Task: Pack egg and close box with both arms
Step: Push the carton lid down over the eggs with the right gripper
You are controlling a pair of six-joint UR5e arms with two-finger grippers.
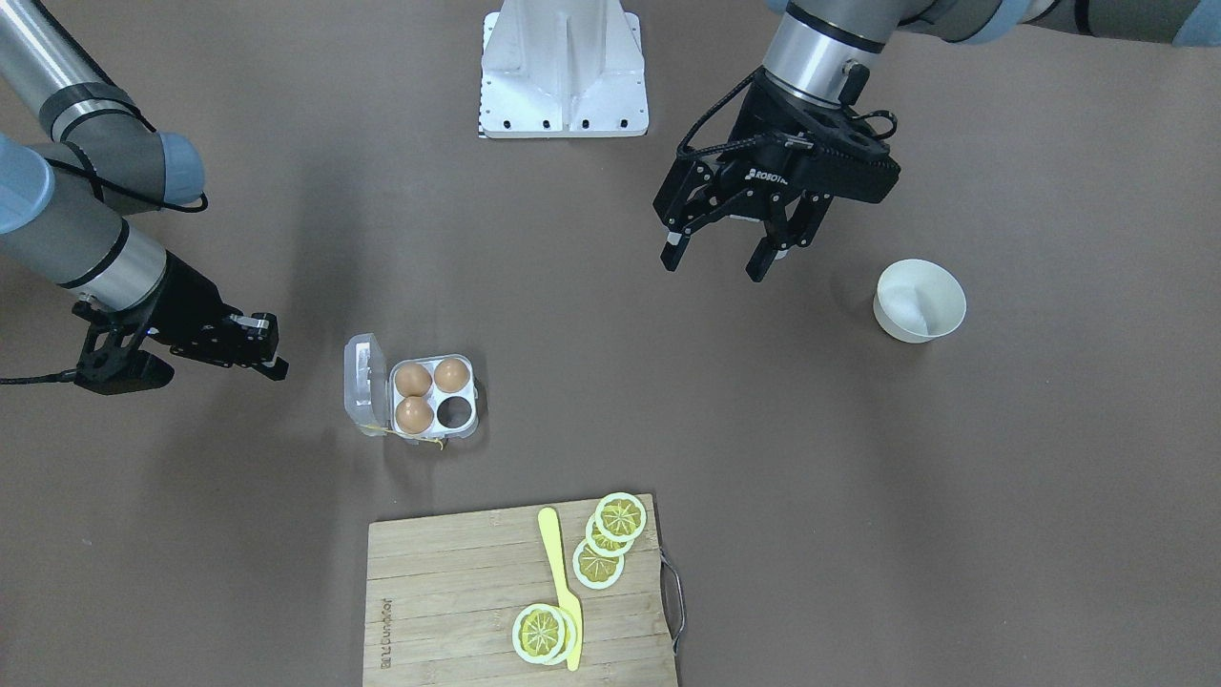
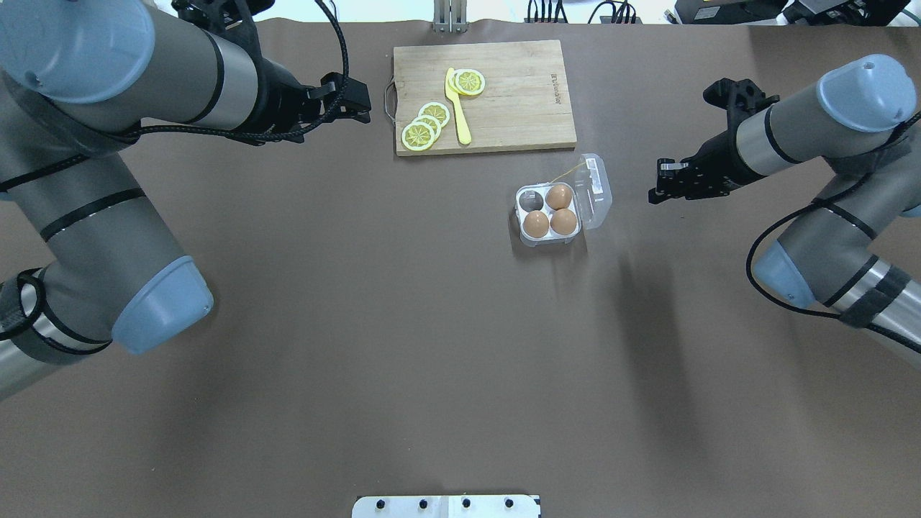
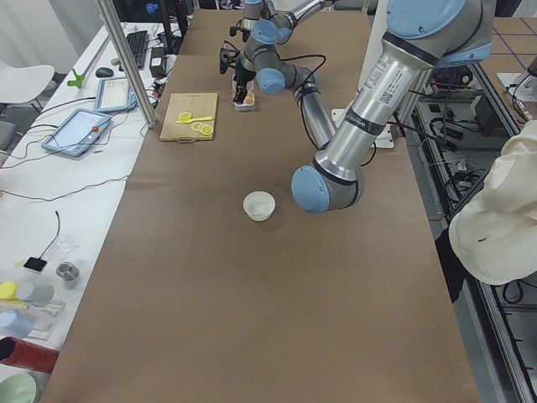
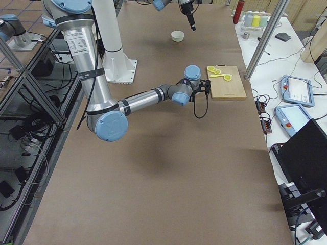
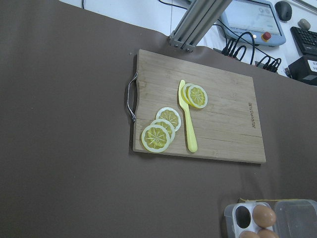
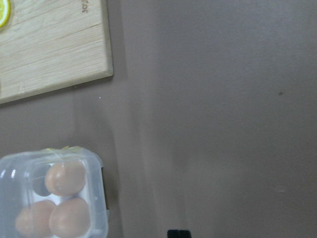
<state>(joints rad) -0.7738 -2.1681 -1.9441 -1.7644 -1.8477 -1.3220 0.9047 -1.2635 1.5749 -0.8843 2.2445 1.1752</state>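
Observation:
The clear box [image 1: 474, 386] stands on the brown table with its lid [image 1: 363, 382] hinged open to one side. Three brown eggs [image 1: 413, 380] fill three cells; the fourth cell [image 1: 456, 410] is empty. The box also shows in the overhead view [image 2: 523, 234], with the yellow string tag [image 2: 568, 173] behind it. My left gripper [image 1: 715, 262] hangs open and empty above the table, far from the box, near the white bowl [image 1: 920, 301]. My right gripper [image 1: 272, 358] is shut and empty, low beside the open lid. The right wrist view shows the box [image 6: 95, 198] at its lower left.
A wooden cutting board [image 1: 448, 592] with lemon slices [image 1: 620, 517] and a yellow knife [image 1: 558, 582] lies beyond the box. The white bowl looks empty. The white robot base [image 1: 565, 72] stands at the table's robot side.

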